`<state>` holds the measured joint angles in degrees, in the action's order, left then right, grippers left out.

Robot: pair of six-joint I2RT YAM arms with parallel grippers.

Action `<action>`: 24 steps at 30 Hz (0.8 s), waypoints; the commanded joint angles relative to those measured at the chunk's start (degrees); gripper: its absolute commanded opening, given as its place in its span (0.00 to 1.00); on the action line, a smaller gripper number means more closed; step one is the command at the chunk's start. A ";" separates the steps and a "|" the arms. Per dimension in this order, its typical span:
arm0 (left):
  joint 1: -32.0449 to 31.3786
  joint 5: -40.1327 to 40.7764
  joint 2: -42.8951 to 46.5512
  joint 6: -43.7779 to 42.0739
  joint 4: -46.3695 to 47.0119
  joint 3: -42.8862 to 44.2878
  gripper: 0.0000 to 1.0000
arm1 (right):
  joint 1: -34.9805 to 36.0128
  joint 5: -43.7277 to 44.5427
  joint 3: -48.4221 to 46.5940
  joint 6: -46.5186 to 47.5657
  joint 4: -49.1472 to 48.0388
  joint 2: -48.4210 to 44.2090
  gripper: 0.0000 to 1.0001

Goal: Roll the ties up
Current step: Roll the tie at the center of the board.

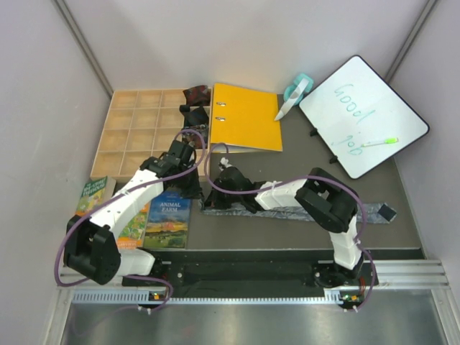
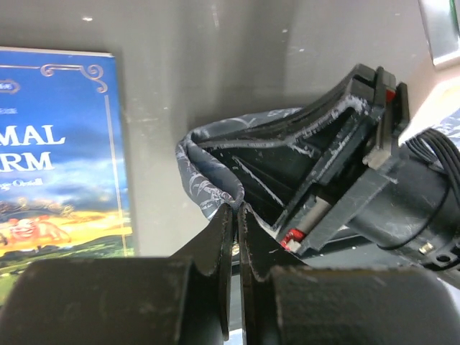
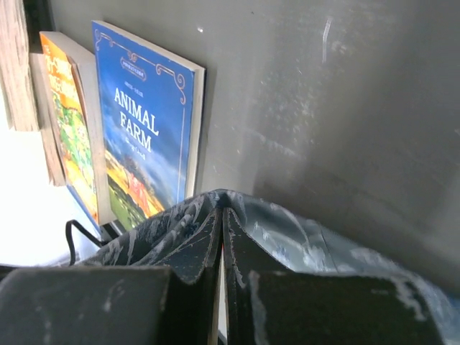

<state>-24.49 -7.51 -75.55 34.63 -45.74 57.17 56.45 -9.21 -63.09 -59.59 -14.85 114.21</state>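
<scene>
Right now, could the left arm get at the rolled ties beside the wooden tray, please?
Probably yes: the rolled ties lie just beyond the left gripper, nothing between. But its jaws are shut on the grey tie, which it must release first.

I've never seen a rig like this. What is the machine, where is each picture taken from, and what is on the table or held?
A left arm and a right arm, both robotic, are bolted at the near edge of the table. The overhead picture looks down from behind them. The other two come from a camera on each wrist. A grey-blue tie lies across the table, with an Animal Farm book, a yellow binder, a whiteboard, a wooden tray and small rolled ties around it. The left tool is shut, seemingly pinching the tie's folded end. The right tool is shut too, with tie fabric draped over its fingers.
</scene>
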 commanded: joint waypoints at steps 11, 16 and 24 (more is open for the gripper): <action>-3.63 0.74 -2.76 0.52 3.46 -0.48 0.00 | -4.15 12.28 6.39 7.47 21.77 -24.99 0.00; -5.82 2.40 -5.31 0.52 4.60 -0.30 0.00 | -8.10 20.36 13.76 9.84 26.27 -35.87 0.00; -8.11 3.90 -10.23 0.79 9.08 -0.13 0.00 | -10.13 25.82 27.38 13.27 19.36 -46.88 0.00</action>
<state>-31.70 -5.02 -83.74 35.03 -40.77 57.08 46.54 12.91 -40.01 -49.25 9.21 70.94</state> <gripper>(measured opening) 0.077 0.006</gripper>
